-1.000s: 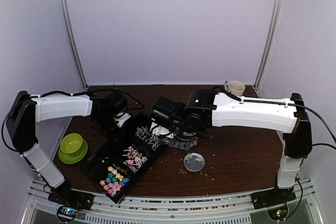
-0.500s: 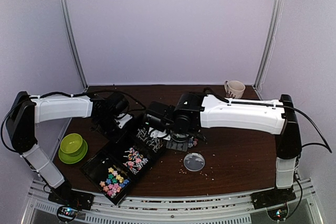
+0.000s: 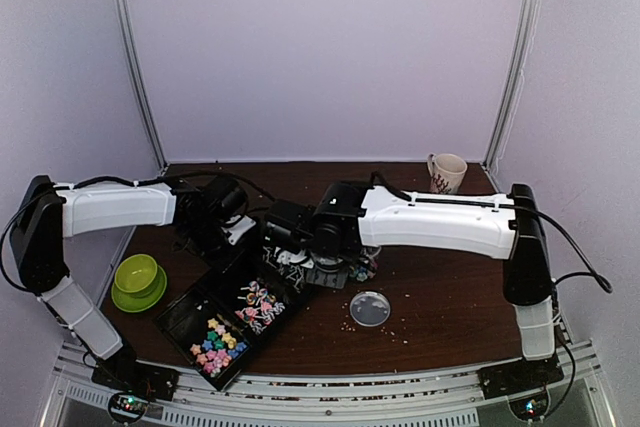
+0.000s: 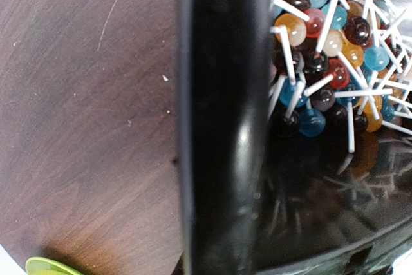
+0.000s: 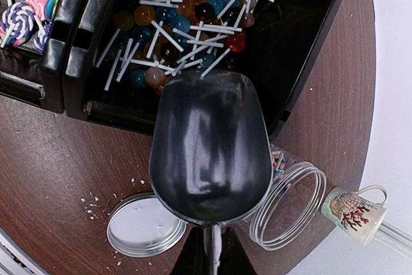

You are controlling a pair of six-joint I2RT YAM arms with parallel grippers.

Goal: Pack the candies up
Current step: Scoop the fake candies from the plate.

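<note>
Candies (image 5: 193, 27) (lollipops), scoop (image 5: 209, 152) over tray (image 5: 74, 62) rim

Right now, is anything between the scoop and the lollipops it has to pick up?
Nothing visible does. The empty scoop hangs at the near edge of the lollipops in the open compartment of the black tray. The glass jar beside it is uncovered, its lid on the table.

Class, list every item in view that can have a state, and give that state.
tray: uncovered
lollipops: loose in the tray's end compartment
scoop: empty, above the lollipops
right gripper: closed on the scoop's handle
left gripper: closed on the tray's wall
jar: open, lid off
lid: lying flat beside the jar
mug: upright
green bowl: upright, looks empty
</note>
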